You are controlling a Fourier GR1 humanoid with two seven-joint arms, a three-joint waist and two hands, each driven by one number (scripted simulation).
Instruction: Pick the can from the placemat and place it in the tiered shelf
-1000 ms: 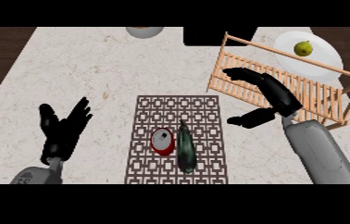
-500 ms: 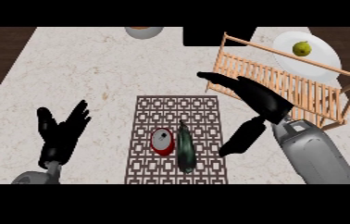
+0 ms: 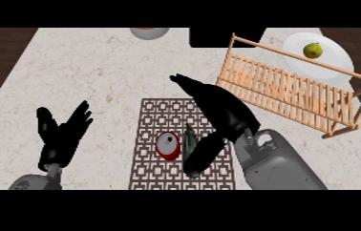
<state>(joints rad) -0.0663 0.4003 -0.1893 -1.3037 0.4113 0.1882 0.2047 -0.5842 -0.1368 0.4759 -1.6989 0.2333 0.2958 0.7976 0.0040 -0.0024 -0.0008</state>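
Right hand [image 3: 222,111]: fingers [image 3: 187,82] stretched straight, grasping nothing, above the placemat [image 3: 152,115].
Can [image 3: 168,145]: on the placemat, just left of the thumb, beside a green vegetable.
Shelf [image 3: 282,89]: right of the fingers.
Left hand [image 3: 63,134]: released, resting low left.

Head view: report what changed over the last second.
The right robot hand swung left from the tiered shelf to over the placemat, open, thumb over the green vegetable; nothing grasped. The can, green vegetable, shelf and left robot hand stayed put.
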